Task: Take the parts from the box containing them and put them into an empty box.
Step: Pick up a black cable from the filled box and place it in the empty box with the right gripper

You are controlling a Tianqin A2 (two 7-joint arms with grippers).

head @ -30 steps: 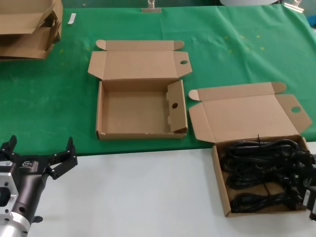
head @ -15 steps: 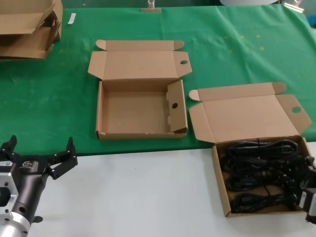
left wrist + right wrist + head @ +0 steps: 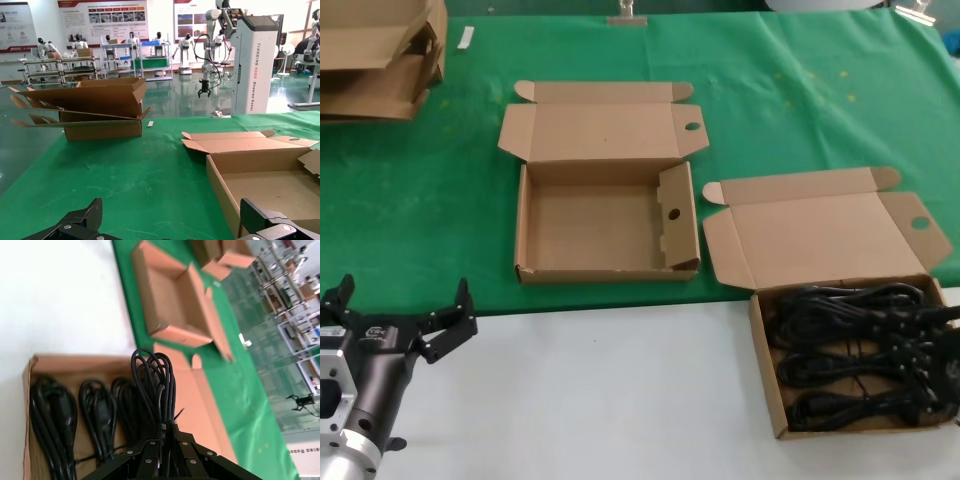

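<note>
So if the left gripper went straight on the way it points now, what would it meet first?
Probably the empty box: the open left gripper points across bare green cloth, and the box's near corner sits just inside its line. Depth is unclear; it might slip past towards the cardboard pile.

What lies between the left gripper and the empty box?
Head view: only bare white tabletop and green mat separate the left gripper from the empty box.

Head camera looks steeply down over the desk [image 3: 620, 390]. Both wrist cameras sit low and close, sharing the shallow brown holed-flap cardboard box [image 3: 605, 225] [image 3: 260, 175] [image 3: 172, 305].
</note>
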